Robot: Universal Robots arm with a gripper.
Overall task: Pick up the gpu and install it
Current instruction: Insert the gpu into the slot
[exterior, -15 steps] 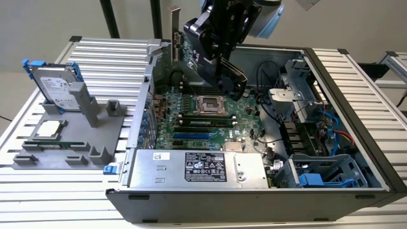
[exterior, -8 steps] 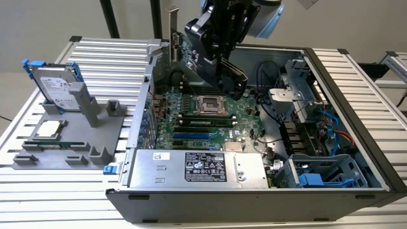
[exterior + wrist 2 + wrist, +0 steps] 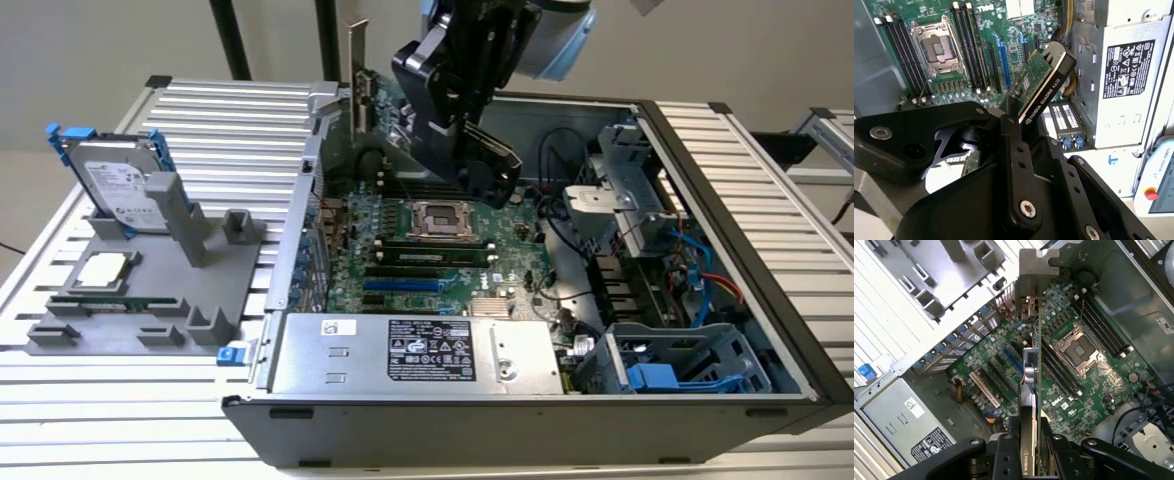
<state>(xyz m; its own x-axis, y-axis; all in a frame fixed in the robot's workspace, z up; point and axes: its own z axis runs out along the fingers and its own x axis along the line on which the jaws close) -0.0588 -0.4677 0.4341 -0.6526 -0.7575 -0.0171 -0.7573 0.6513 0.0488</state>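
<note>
One black gripper (image 3: 1030,450) clamps the green, black-coolered gpu card (image 3: 1031,370) edge-on above the green motherboard (image 3: 1064,365) mid-frame; best kept square to the slot.

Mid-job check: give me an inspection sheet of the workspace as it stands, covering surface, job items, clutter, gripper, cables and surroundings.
Surface: ribbed metal table, carrying the open computer case and a grey parts fixture.
Job's things: gpu held above the motherboard, not yet seated; its silver bracket points away from the gripper.
Clutter: hard drive with blue rails upright in the fixture; a processor chip lying on the fixture.
Grippers: gripper shut on the gpu's edge.
Cables: black, blue and red wires bundled beside the drive cage, at the exterior view's right.
Surroundings: plain wall behind; black upright poles and a white teach pendant with a red stop button also seen.
</note>
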